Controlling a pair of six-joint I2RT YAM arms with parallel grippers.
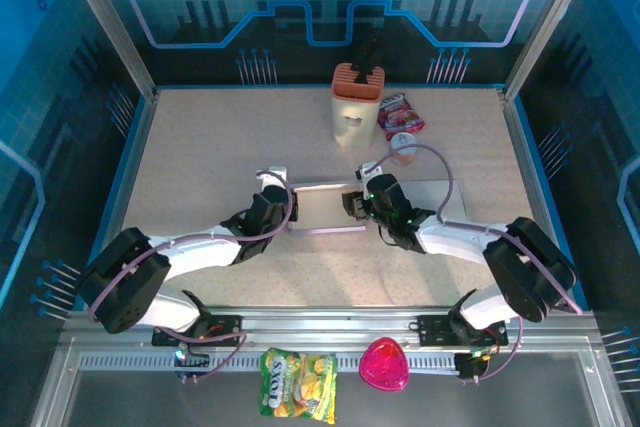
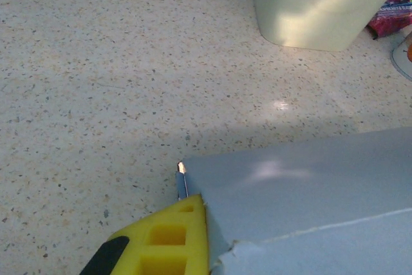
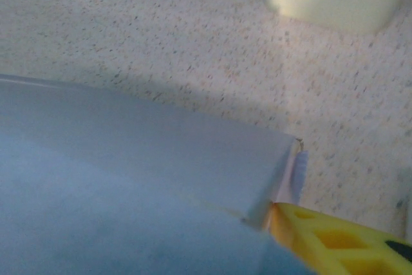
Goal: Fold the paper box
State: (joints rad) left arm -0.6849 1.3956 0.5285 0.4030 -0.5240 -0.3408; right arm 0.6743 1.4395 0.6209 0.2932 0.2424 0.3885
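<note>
Left gripper (image 1: 285, 204): my left finger (image 2: 168, 236), yellow, touches corner of paper box (image 1: 325, 209) on its left edge. Card hides jaw gap; cannot tell whether clenched or released.
Right gripper (image 1: 352, 203): my right finger (image 3: 335, 241), yellow, touches box corner at creased flap on its right side. Jaw gap not visible; grasp state cannot be told.
Box is above table (image 1: 200, 147), between both grippers.
White container (image 1: 357, 107) stands beyond box, well apart.
Snack packet (image 1: 400, 114) lies beyond box, right of container.

Speckled beige table (image 1: 200, 147), grey paper box (image 1: 322, 209) above mid-table, cream container (image 1: 350, 123), pink packet (image 1: 400, 113) at back
</note>
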